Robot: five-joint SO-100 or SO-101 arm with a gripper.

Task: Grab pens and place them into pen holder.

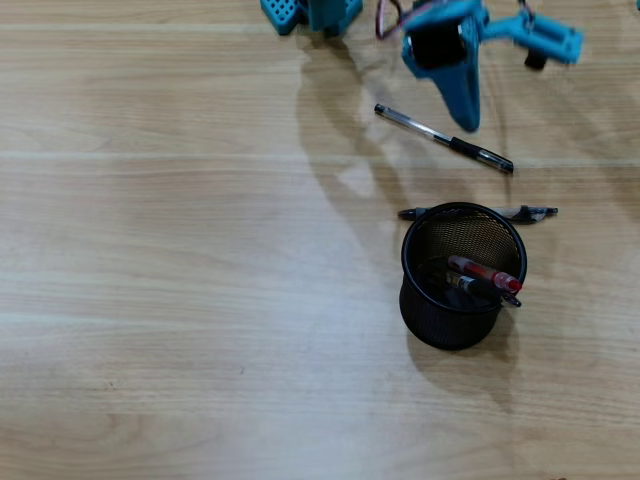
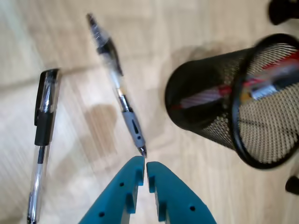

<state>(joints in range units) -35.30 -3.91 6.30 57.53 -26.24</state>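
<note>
The pen holder (image 1: 455, 320), a black mesh cup, stands right of centre with a red-and-clear pen (image 1: 485, 272) and a darker pen (image 1: 465, 285) inside. A clear stick pen with a black cap (image 1: 445, 140) lies just behind it, and another dark pen (image 1: 530, 212) lies a little way off the holder's far side, half hidden by it. My blue gripper (image 1: 466, 120) hovers over the stick pen, shut and empty. In the wrist view the gripper (image 2: 145, 164) points at the tip of the grey-grip pen (image 2: 132, 125). There the stick pen (image 2: 43, 126) lies at the left and the holder (image 2: 196, 93) at the right.
The arm's blue base (image 1: 310, 12) sits at the top edge of the wooden table (image 1: 180, 300). Dark blurred shapes (image 2: 282, 9) show at the right edge of the wrist view.
</note>
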